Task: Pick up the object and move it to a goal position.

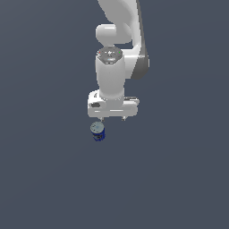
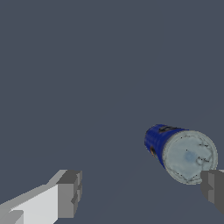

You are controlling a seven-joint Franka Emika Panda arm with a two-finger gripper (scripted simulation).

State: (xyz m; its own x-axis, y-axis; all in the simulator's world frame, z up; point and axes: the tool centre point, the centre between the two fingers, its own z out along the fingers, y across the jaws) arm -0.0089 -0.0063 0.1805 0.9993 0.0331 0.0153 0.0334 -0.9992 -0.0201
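A small can (image 1: 97, 131) with a dark blue label and a grey metallic top stands upright on the dark grey floor. It also shows in the wrist view (image 2: 181, 151), seen from above. My white gripper (image 1: 112, 118) hangs above it and a little toward the exterior view's right. Its jaws are open and hold nothing. In the wrist view my gripper (image 2: 142, 192) has one grey fingertip (image 2: 70, 192) well away from the can and the other fingertip (image 2: 213, 189) beside the can's top rim. The can lies off the middle of the gap between the fingers.
The plain dark grey floor (image 1: 44, 179) lies all around the can. The white arm (image 1: 118, 49) rises above the gripper to the frame's top. No other object shows.
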